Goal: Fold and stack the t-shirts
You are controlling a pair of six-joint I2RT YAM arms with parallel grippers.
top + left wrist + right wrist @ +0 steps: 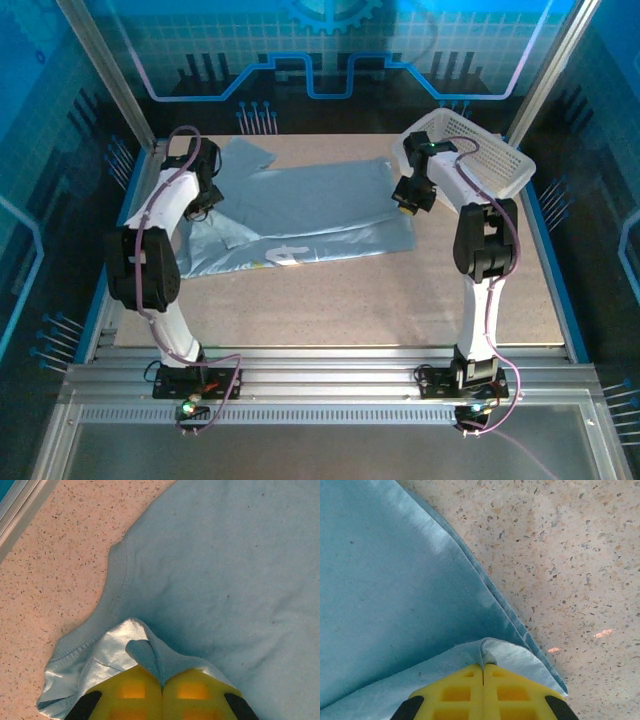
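Our t-shirt [320,200] lies spread across the far half of the table [350,300]. It looks thin and limp, so we judge it light, prone to sag, and best taken by hems and corners. The left gripper [162,682] is clamped on a fold of its edge at nine o'clock and the right gripper [483,670] on its hem corner at three. The basket [480,150] sits at two o'clock.

The t-shirt [320,205] is pale grey-blue, the table [330,300] speckled beige.

We see a speckled beige table [330,300], a pale blue t-shirt [320,205] lying across its far half, a white basket [490,150] at its far right corner.
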